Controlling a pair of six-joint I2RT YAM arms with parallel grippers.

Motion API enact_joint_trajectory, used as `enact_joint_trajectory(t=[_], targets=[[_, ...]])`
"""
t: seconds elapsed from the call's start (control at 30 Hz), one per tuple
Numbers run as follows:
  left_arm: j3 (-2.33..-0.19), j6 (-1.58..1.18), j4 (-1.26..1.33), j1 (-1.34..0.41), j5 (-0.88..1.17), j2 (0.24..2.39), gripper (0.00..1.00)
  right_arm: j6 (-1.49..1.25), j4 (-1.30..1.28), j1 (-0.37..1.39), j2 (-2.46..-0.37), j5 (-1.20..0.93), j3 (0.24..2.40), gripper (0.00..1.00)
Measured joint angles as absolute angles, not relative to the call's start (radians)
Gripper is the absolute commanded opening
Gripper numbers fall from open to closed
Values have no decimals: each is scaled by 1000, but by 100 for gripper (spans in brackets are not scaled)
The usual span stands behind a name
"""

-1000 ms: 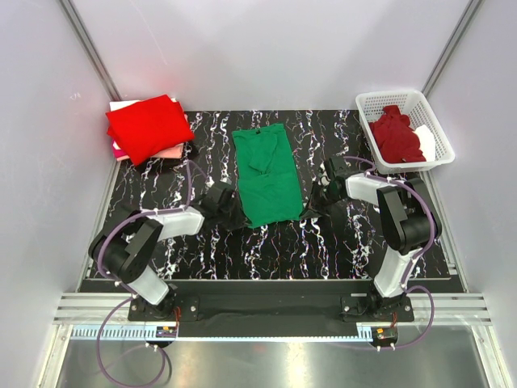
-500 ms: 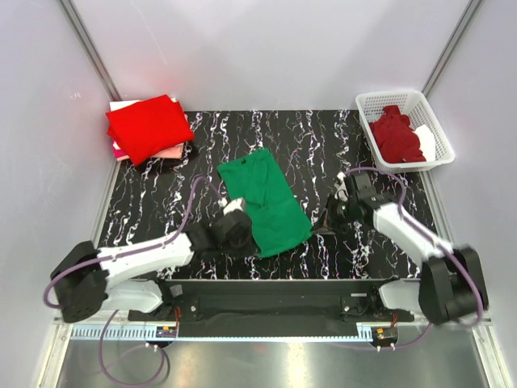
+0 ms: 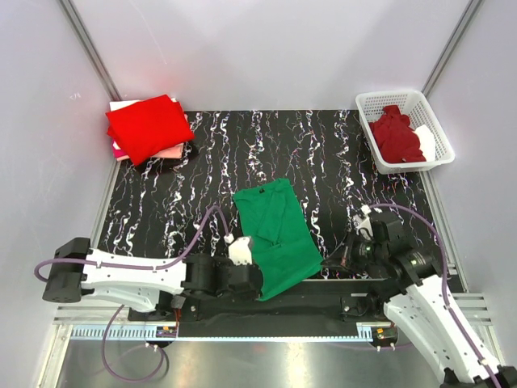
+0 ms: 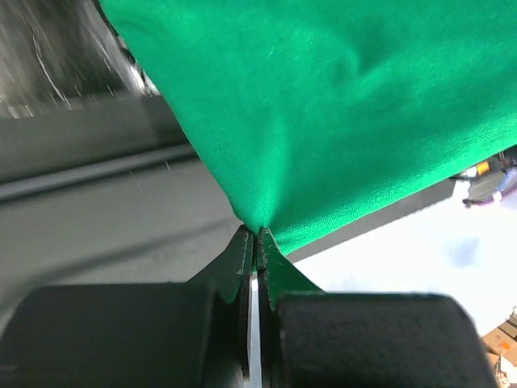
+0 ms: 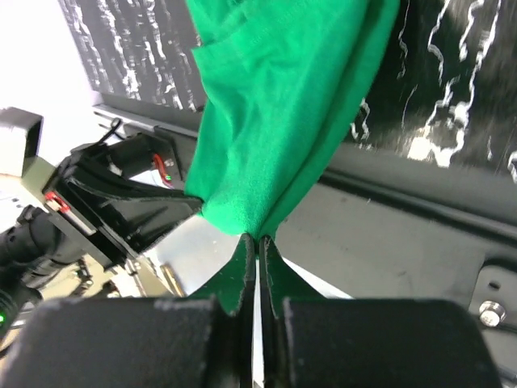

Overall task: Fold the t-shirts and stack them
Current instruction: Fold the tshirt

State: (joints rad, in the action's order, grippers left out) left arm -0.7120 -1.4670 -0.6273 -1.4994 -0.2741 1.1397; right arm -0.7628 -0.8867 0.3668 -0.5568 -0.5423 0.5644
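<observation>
On the black white-veined table (image 3: pixel 161 202) we see the emerald green cotton t-shirt (image 3: pixel 279 234) at the near edge. Its long axis runs away from the arms and leans slightly left at the far end. The left fingers (image 4: pixel 239 263) and right fingers (image 5: pixel 273 275) are each pinched shut on a near corner, so the cloth stretches away from both, and we judge neither arm nearer.

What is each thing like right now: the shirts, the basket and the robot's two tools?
green t-shirt, folded into a rectangle, gripped by both tools
left tool, shut on the green t-shirt
right tool, shut on the green t-shirt
red t-shirt, folded, on top of the pile
pink t-shirt, folded, under the red one
maroon t-shirt, crumpled in the basket
basket, upright, holding clothes
</observation>
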Motion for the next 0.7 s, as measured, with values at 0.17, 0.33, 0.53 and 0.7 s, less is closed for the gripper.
enact_joint_trajectory(t=[0.17,0.33,0.53,0.7], targets=[[-799,-1521,-714,-1535,-312,1149,3,-799,-943,367,-538,-533,593,0],[-891,-1519,-813,-1513,-376,1149,4,-802,-943,367,-641,-507,642,0],[-951,-1452,-866,-1404,-406,1146,5,-785,-926,367,-778,-445,793,0],[-978,-1378,-871,-1312,-406,1132,6,-756,-879,368,-900,-402,908,0]])
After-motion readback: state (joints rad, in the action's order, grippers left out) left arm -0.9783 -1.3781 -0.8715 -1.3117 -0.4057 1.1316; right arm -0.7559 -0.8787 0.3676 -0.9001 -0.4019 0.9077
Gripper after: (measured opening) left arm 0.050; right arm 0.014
